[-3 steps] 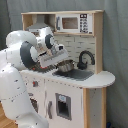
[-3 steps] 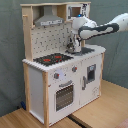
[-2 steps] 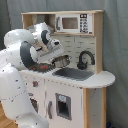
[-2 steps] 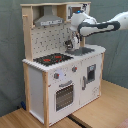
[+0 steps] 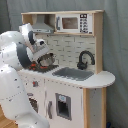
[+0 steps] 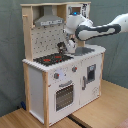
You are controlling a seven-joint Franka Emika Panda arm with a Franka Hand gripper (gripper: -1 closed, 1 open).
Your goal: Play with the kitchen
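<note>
White panels and light wood are making up the kitchen (image 5: 75, 95), which is standing on a wooden floor (image 6: 100, 112) and filling most of the frame in both exterior views. In the first exterior view, the grey hood (image 5: 42, 26) is sitting at about 11 o'clock from the sink (image 5: 73, 73), a toy microwave (image 5: 74, 23) is sitting at 12 o'clock above it, and the black faucet (image 5: 85, 59) is rising at about 1 o'clock from the basin. The white arm (image 5: 12, 55) is reaching in from the first exterior view's left, and its pincer (image 5: 46, 60) is hanging low over the stovetop, at 9 o'clock from the sink; its fingers are closed on a steel pot. In the second exterior view, the arm is coming in from the second exterior view's right, passing over the sink end of the worktop (image 6: 95, 50), and the pincer (image 6: 62, 47) is hovering just above the back of the red-ringed stovetop (image 6: 51, 59), at about 1 o'clock from the burners and below the hood. The oven door (image 6: 63, 95) is closed at 6 o'clock beneath the stovetop, with two knobs (image 6: 57, 76) just above it.
</note>
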